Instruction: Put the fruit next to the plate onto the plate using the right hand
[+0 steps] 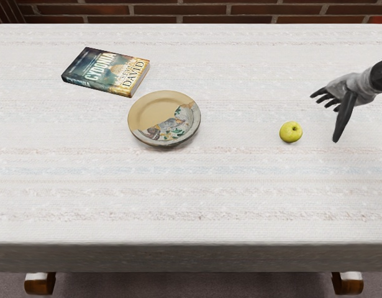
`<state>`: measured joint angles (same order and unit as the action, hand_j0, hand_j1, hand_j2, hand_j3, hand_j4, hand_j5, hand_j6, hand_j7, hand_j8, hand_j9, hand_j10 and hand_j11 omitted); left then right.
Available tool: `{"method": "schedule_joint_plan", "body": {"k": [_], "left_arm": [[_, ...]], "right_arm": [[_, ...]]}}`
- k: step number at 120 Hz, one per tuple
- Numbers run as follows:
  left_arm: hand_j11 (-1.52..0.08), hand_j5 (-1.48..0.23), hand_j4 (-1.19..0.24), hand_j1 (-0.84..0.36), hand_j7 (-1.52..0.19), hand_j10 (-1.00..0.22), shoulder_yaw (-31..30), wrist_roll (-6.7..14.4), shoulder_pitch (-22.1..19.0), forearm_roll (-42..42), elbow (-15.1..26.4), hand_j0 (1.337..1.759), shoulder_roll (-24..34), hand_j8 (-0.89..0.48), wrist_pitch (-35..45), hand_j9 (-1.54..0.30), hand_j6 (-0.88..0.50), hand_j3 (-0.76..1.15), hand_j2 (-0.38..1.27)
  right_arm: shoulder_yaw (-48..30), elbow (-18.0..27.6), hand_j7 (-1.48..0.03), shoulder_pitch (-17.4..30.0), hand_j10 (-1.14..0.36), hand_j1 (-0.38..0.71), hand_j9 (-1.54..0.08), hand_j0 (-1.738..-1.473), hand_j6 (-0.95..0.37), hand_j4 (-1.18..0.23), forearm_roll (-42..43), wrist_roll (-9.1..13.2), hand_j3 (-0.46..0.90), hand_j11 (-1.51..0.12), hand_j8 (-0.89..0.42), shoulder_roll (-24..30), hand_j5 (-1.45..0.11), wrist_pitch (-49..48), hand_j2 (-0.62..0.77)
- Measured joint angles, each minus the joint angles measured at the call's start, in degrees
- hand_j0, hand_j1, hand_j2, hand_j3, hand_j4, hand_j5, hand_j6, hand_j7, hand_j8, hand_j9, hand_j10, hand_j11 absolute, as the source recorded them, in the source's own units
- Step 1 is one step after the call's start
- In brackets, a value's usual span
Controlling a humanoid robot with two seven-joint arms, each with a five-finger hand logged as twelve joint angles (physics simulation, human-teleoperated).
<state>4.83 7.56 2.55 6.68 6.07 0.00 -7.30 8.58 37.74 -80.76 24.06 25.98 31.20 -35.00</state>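
The right hand (pixel 343 98) is seen near the right edge of the counter (pixel 191 198), with its fingers spread and nothing held. The yellow-green fruit (pixel 291 131) lies just to the left of it, apart from the fingertips and well to the right of the plate (pixel 164 118) near the counter's middle. The reach is judged to be the step in hand. The hand is best lowered over the fruit from above and closed evenly only once the fruit is surrounded, since a round fruit is easily nudged into rolling. The book (pixel 106 71) toward the far left corner is clear of the path.
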Motion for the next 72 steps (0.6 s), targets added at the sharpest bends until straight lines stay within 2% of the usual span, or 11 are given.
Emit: {"method": "schedule_joint_plan", "body": {"k": [9, 22, 32, 43, 56, 72], "left_arm": [[-0.01, -0.01, -0.01, 0.34, -0.01, -0.01, 0.01, 0.00, 0.00, 0.00, 0.00, 1.658, 0.00, -0.01, 0.00, -0.01, -0.01, 0.00, 0.00], [-0.01, -0.01, -0.01, 0.34, -0.01, -0.01, 0.01, 0.00, 0.00, 0.00, 0.00, 1.658, 0.00, -0.01, 0.00, -0.01, -0.01, 0.00, 0.00], [-0.01, -0.01, -0.01, 0.34, -0.01, -0.01, 0.01, 0.00, 0.00, 0.00, 0.00, 1.658, 0.00, -0.01, 0.00, -0.01, -0.01, 0.00, 0.00], [-0.01, -0.01, -0.01, 0.34, -0.01, -0.01, 0.01, 0.00, 0.00, 0.00, 0.00, 1.658, 0.00, -0.01, 0.00, -0.01, -0.01, 0.00, 0.00], [-0.01, -0.01, -0.01, 0.34, -0.01, -0.01, 0.00, 0.00, 0.00, 0.00, 0.00, 1.658, 0.00, -0.01, 0.00, -0.01, -0.01, 0.00, 0.00], [-0.01, -0.01, -0.01, 0.34, -0.01, -0.01, 0.01, 0.00, 0.00, 0.01, 0.00, 1.658, 0.00, -0.01, 0.00, -0.01, -0.01, 0.00, 0.00]], "right_arm": [[-0.77, 8.43, 0.00, -0.81, 0.00, -0.35, 0.00, -1.658, 0.00, 0.00, 0.01, 4.63, 0.00, 0.00, 0.00, 4.33, 0.00, -0.01, 0.00], [-2.14, 16.00, 0.00, -3.74, 0.00, -0.35, 0.00, -1.658, 0.00, 0.00, 0.21, 7.47, 0.00, 0.00, 0.00, 7.20, 0.00, -0.01, 0.00], [-4.42, 18.80, 0.00, -5.04, 0.00, -0.35, 0.00, -1.658, 0.00, 0.00, 1.23, 8.33, 0.00, 0.00, 0.00, 7.75, 0.00, -0.01, 0.00], [-5.76, 22.70, 0.00, -5.72, 0.00, -0.35, 0.00, -1.658, 0.00, 0.00, 6.47, 8.74, 0.00, 0.00, 0.00, 7.50, 0.00, 0.30, 0.00], [-6.39, 28.79, 0.00, -5.82, 0.00, -0.35, 0.00, -1.658, 0.00, 0.00, 10.12, 8.92, 0.00, 0.00, 0.00, 7.33, 0.00, 5.69, 0.00], [-6.58, 31.66, 0.00, -5.10, 0.00, -0.35, 0.00, -1.658, 0.00, 0.00, 13.76, 9.00, 0.00, 0.00, 0.00, 6.22, 0.00, 10.01, 0.00]]}}
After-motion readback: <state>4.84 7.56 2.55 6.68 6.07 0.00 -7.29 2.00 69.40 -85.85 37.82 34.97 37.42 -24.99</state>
